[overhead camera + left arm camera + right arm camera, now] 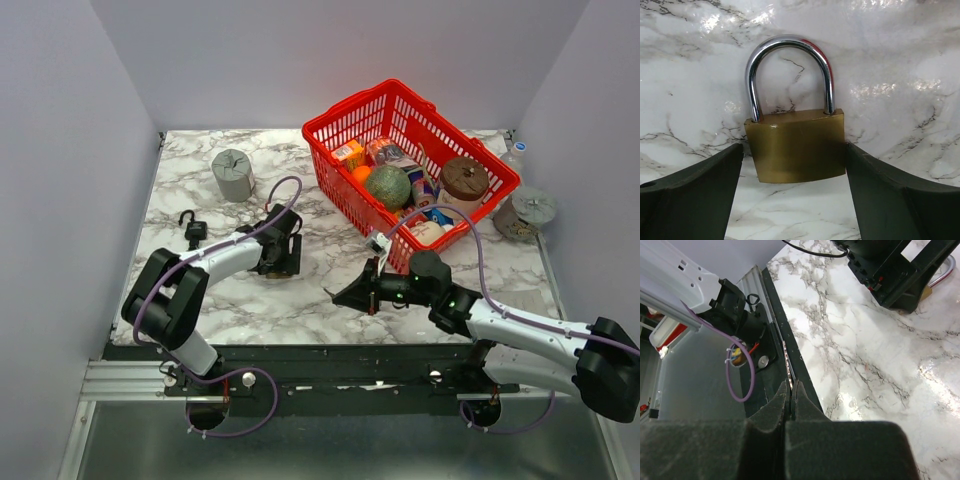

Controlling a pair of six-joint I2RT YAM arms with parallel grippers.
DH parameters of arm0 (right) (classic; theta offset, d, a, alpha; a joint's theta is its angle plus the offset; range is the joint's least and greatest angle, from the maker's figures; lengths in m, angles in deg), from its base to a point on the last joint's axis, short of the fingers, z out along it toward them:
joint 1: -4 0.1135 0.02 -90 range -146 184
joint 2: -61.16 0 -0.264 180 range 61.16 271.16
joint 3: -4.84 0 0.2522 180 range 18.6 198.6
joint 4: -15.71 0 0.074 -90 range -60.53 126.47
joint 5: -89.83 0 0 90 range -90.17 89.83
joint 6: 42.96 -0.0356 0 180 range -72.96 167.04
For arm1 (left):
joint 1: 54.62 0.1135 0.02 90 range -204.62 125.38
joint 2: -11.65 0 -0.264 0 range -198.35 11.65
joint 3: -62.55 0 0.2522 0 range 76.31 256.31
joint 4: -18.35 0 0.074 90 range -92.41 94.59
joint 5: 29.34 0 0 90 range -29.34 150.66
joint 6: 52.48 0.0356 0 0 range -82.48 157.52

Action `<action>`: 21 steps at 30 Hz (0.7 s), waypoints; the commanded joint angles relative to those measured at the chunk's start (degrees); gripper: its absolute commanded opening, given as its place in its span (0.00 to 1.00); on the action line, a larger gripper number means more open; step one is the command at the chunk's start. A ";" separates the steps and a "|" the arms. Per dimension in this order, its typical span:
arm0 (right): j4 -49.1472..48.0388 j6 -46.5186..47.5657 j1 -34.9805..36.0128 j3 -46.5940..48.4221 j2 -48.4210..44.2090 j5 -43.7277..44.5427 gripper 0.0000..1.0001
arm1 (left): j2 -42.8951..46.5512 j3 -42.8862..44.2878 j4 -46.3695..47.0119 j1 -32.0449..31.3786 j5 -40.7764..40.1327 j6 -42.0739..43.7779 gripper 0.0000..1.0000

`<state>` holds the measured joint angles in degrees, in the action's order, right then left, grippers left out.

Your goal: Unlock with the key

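Note:
The brass padlock [790,142] lies flat on the marble, its steel shackle pointing away from me. My left gripper [792,150] is open and straddles the lock's body, with the right finger at its edge and a small gap on the left. In the top view that gripper [281,260] covers the lock. My right gripper [336,294] hovers near the table's front edge, pointing left, shut on the key [788,362]. Only the key's thin toothed silver blade shows, sticking out past the fingertips [799,390]. The right wrist view has the padlock [926,292] at its far upper right.
A black padlock [193,230] lies at the left of the table. A grey canister [232,175] stands behind it. A red basket [350,106] full of groceries fills the back right, with another grey canister [526,212] beside it. The black frame rail [771,330] borders the front edge.

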<state>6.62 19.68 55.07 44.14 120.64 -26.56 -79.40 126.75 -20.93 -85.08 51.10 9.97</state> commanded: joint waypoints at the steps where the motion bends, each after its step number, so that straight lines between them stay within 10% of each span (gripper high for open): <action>1: -2.37 0.72 0.35 -0.67 0.54 0.29 0.01 | -2.56 -0.51 -2.96 0.05 -1.42 -0.66 0.82; 10: 1.40 2.66 0.96 1.35 3.70 2.48 0.01 | -1.07 -5.70 2.75 0.05 7.79 -3.64 0.04; 21: -0.16 -3.22 10.45 9.08 17.32 15.31 0.01 | 14.04 -6.83 8.97 5.41 16.67 -9.53 0.00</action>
<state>10.29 20.38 64.89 51.09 132.64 -17.60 -71.68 120.74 -18.02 -82.30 59.60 5.67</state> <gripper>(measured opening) 0.019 0.721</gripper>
